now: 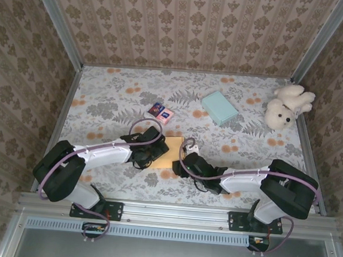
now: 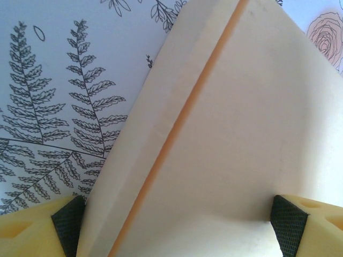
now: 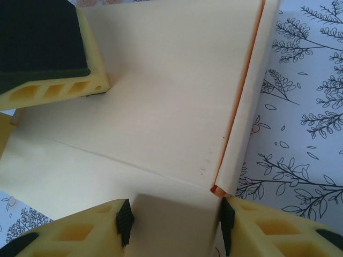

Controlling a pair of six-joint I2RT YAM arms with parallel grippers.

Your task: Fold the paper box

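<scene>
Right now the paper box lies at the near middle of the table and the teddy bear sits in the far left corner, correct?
No. The teddy bear sits in the far right corner, not the left; the top external view shows it. The paper box does lie at the near middle of the table.

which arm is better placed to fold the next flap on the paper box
Probably right: the right gripper straddles an edge of the flat cream paper box beside its raised flap; the left gripper sits wide open over it.
</scene>
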